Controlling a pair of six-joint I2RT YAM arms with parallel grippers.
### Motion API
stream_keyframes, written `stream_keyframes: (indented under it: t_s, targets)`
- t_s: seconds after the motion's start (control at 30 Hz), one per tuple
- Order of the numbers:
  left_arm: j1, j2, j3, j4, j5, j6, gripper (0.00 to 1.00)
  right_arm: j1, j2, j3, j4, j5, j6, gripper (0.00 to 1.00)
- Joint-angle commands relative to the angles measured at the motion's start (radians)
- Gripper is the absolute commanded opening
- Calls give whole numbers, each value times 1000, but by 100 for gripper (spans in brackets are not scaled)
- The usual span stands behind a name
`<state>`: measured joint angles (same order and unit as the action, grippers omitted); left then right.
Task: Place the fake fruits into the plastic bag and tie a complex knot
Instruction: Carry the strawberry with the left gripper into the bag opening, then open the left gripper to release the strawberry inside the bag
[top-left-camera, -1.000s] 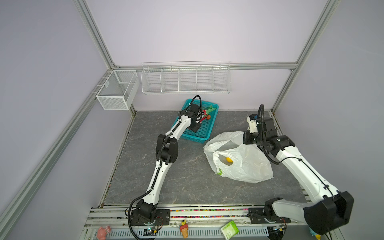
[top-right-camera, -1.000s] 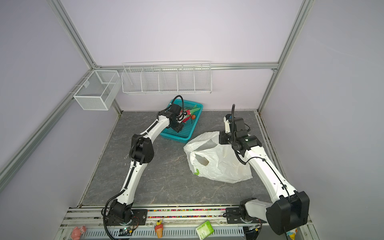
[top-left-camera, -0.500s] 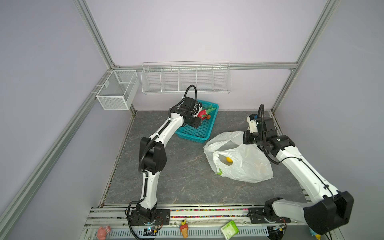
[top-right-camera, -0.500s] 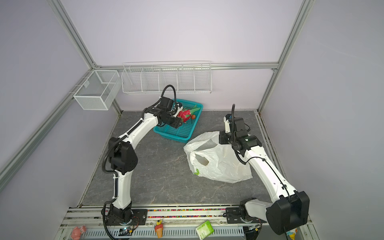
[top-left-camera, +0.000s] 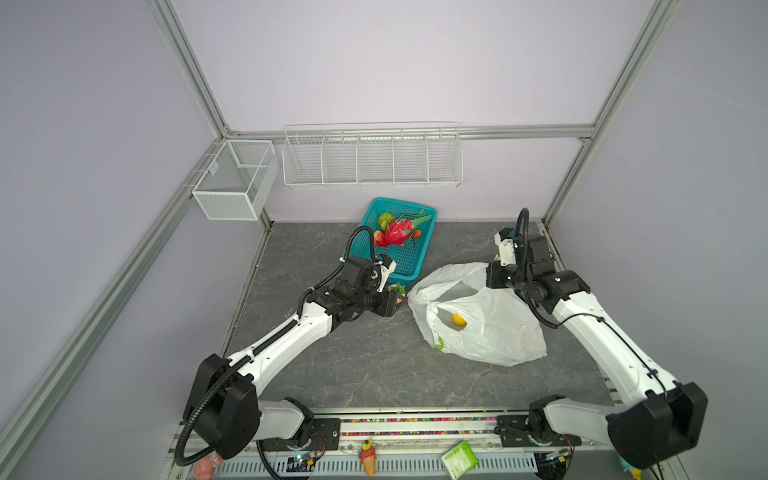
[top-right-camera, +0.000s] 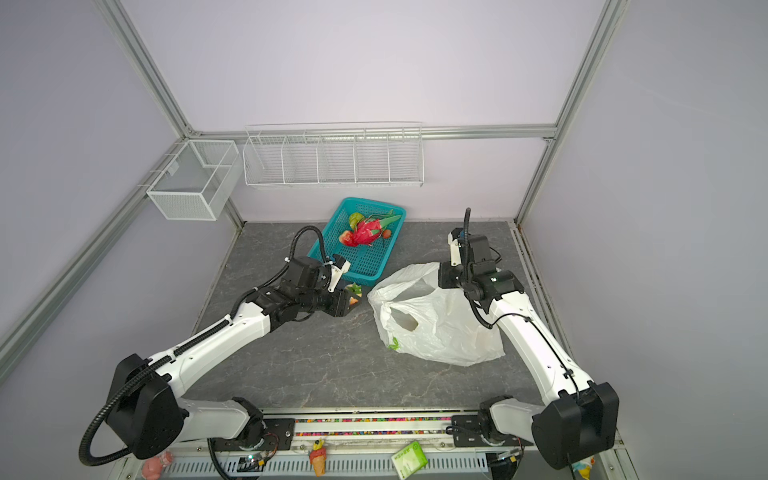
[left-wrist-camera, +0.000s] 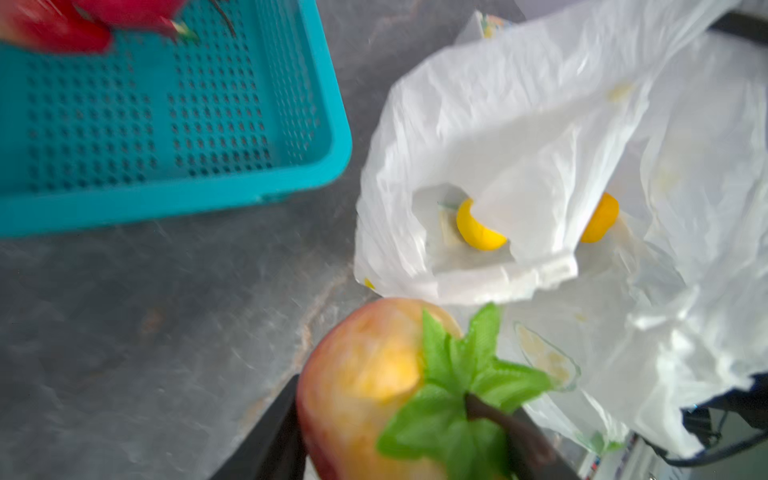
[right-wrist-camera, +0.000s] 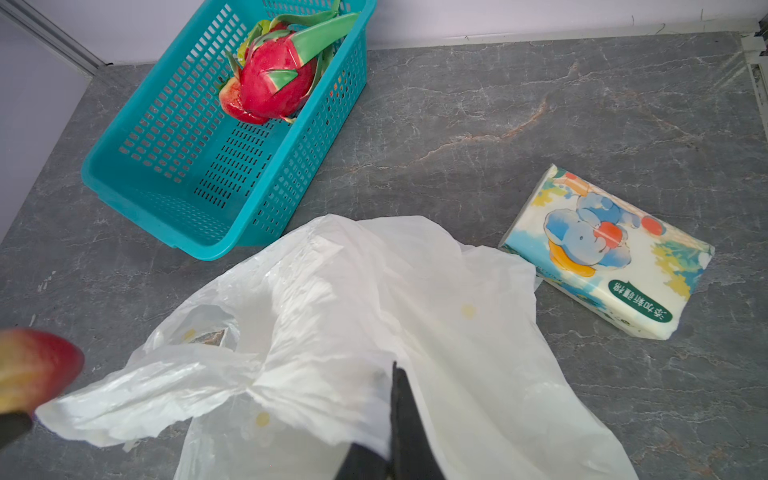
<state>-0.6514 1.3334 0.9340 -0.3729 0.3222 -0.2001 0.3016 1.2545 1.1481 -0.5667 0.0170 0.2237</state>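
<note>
My left gripper (top-left-camera: 394, 300) is shut on a red-and-yellow fake fruit (left-wrist-camera: 370, 374) with green leaves, held just left of the plastic bag (top-left-camera: 482, 328), above the table. The white bag lies open toward it, and a yellow lemon (top-left-camera: 458, 319) shows through a handle loop. My right gripper (right-wrist-camera: 395, 415) is shut on the bag's far rim and lifts it. The dragon fruit (top-left-camera: 398, 232), a green fruit (top-left-camera: 385, 218), a strawberry (top-left-camera: 379, 238) and a small orange fruit (top-left-camera: 417, 235) lie in the teal basket (top-left-camera: 409, 266).
A cartoon-printed packet (right-wrist-camera: 602, 253) lies behind the bag near my right arm. Two white wire racks (top-left-camera: 372, 162) hang on the back and left walls. Along the front rail sit an ice-cream figurine (top-left-camera: 368, 457) and a green packet (top-left-camera: 459, 459).
My left arm pulled back out of the basket and swung over toward the bag's mouth with the red-and-yellow fruit in its jaws. The right arm and the bag stayed put.
</note>
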Motion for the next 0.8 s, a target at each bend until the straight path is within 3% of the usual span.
stream_keyframes:
  t_s: [0.0, 0.13, 0.5, 0.77]
  targets:
    - [-52, 3, -32, 78, 52, -81, 36, -5, 10, -3, 5, -13, -12, 6]
    - [-102, 64, -15, 135, 71, -91, 36, -4, 8, 1, 2, -26, -7, 6]
    - [-127, 235, 146, 251, 165, -98, 36, -4, 9, -16, 12, -74, -2, 7]
    - [-215, 393, 216, 343, 137, -128, 39, 0, 21, -25, 36, -127, 22, 7]
